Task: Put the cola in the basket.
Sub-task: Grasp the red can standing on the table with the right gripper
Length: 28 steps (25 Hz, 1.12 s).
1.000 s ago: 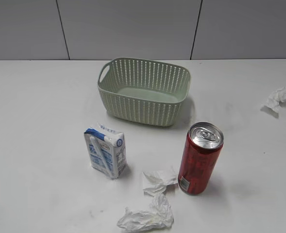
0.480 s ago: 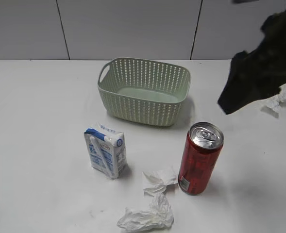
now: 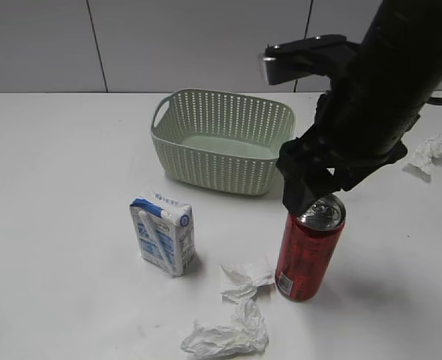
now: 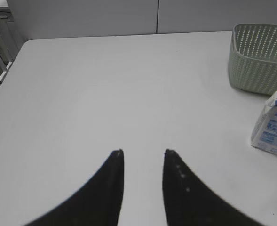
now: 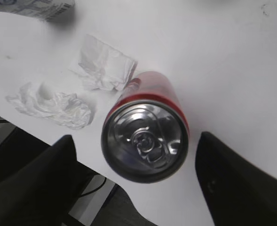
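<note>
Cola (image 3: 308, 247) top partly hidden.

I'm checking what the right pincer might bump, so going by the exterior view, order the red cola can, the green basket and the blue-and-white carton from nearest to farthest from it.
1. The tall red aluminium cola can: directly under the right pincer, upright.
2. The pale green perforated plastic basket: behind and to the left.
3. The blue-and-white carton: farthest, left of the can.
</note>
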Available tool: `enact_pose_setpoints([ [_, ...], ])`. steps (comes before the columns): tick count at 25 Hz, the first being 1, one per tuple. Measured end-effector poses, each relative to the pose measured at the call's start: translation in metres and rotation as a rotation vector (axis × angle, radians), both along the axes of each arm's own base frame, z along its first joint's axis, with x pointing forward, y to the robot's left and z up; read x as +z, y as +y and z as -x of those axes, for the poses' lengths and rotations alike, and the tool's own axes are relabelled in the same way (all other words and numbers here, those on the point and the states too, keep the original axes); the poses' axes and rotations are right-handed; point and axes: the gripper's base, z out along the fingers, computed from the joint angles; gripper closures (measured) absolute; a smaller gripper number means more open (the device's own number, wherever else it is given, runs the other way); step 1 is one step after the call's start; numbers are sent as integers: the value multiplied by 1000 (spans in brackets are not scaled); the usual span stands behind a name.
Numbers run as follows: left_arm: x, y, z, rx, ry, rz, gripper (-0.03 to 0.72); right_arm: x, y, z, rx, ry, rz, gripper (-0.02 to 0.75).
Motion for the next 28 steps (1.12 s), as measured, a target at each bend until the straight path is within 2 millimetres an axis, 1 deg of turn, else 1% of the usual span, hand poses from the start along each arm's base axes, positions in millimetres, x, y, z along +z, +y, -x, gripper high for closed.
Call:
enact_pose_setpoints([
  [6, 0, 0, 0, 0, 0, 0, 459, -26, 4, -10, -16, 47, 72, 146],
  [11, 0, 0, 0, 0, 0, 0, 459, -52, 9, -17, -17, 109, 120, 146],
  [15, 0, 0, 0, 0, 0, 0, 459, -65, 11, -19, -19, 148, 149, 146],
  [18, 0, 0, 0, 0, 0, 0, 459, -67, 11, -19, -20, 161, 158, 150],
  [19, 0, 0, 0, 0, 0, 0, 459, -67, 11, -19, -20, 162, 158, 162],
  [21, 0, 0, 0, 0, 0, 0, 459, -67, 11, -18, -20, 166, 162, 217],
  [26, 0, 0, 0, 0, 0, 0, 459, -66, 9, -15, -15, 198, 184, 217],
  [28, 0, 0, 0, 0, 0, 0, 459, -62, 7, -14, -10, 213, 201, 217],
])
